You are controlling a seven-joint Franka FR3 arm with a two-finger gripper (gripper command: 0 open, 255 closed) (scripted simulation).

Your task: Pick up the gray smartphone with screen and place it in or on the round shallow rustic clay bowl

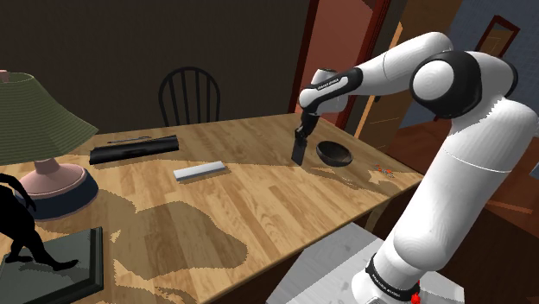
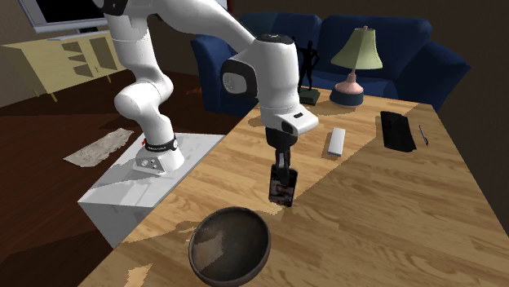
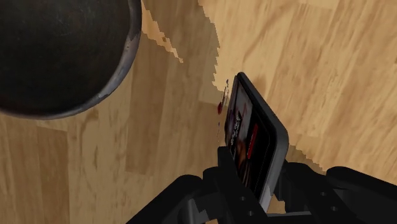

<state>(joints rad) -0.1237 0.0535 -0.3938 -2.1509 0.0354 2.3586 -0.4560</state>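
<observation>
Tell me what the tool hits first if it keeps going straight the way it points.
Probably the bare wooden table. The tool points down, and the phone clasped in it would touch the wood first, beside the dark bowl, not in it. How far above the wood it is remains unclear.

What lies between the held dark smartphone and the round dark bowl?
Only bare wooden tabletop separates the dark smartphone and the round dark bowl, as the wrist view shows.

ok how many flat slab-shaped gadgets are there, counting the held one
3: the dark smartphone clasped in the gripper, a white slab lying mid-table, and a black slab nearer the lamp.
</observation>
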